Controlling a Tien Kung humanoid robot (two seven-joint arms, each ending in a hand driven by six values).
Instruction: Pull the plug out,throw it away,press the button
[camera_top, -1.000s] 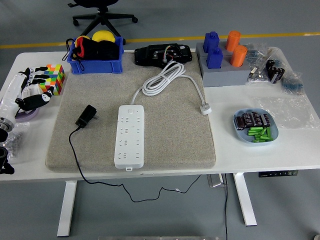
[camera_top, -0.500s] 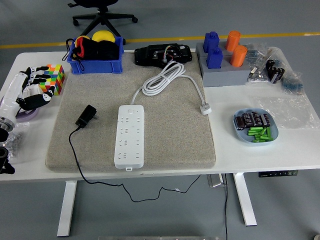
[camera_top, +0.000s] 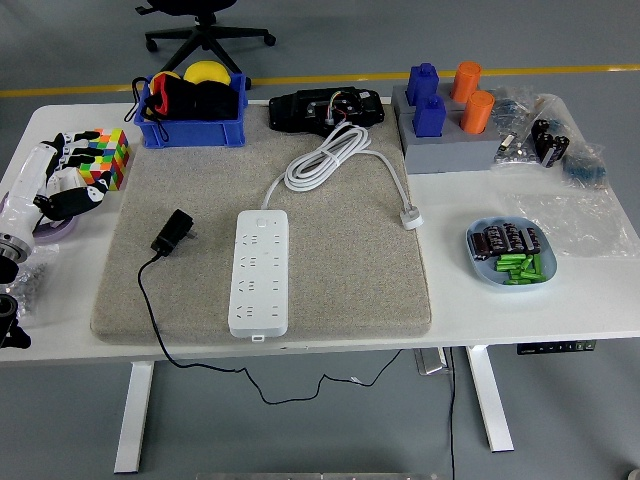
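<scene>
A white power strip (camera_top: 260, 270) lies lengthwise on the grey mat (camera_top: 350, 290), with its button at the far end and every socket free. A black plug (camera_top: 173, 231) lies on the mat left of the strip, unplugged, and its black cable runs down over the table's front edge. My left hand (camera_top: 62, 180) hovers at the far left of the table beside a colourful cube (camera_top: 108, 157), well left of the plug, with its black fingers relaxed and holding nothing. My right hand is out of view.
The strip's coiled white cord (camera_top: 325, 158) ends in a white plug (camera_top: 411, 217) on the mat's right. Behind stand a blue bin (camera_top: 192, 110), a black device (camera_top: 324, 108) and a grey block holder (camera_top: 445, 145). A blue dish (camera_top: 510, 255) and plastic bags (camera_top: 570, 170) sit right.
My left hand has barely moved. Nothing else has moved.
</scene>
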